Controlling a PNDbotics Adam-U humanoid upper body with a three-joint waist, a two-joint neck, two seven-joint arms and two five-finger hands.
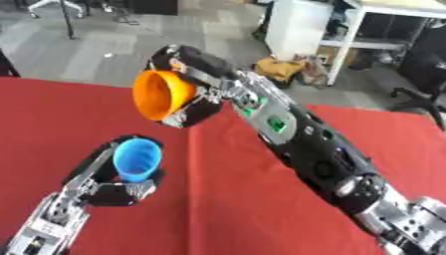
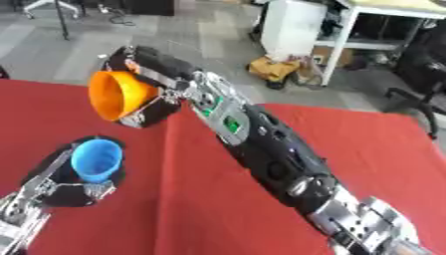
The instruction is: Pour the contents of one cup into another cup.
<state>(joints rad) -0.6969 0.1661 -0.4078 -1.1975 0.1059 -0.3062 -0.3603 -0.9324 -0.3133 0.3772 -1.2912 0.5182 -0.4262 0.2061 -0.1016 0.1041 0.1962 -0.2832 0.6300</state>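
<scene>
red table; orange cup tipped sideways above upright blue cup.

No readable text, labels or numbers anywhere; the green patches on the right forearm are illegible.

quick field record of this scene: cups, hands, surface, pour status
orange cup: held in the air, tipped on its side, mouth turned toward the left
blue cup: upright, lower than the orange cup
right hand: curled round the orange cup
left hand: curled round the blue cup
surface: red tablecloth
pour status: nothing seen falling; contents cannot be made out
</scene>
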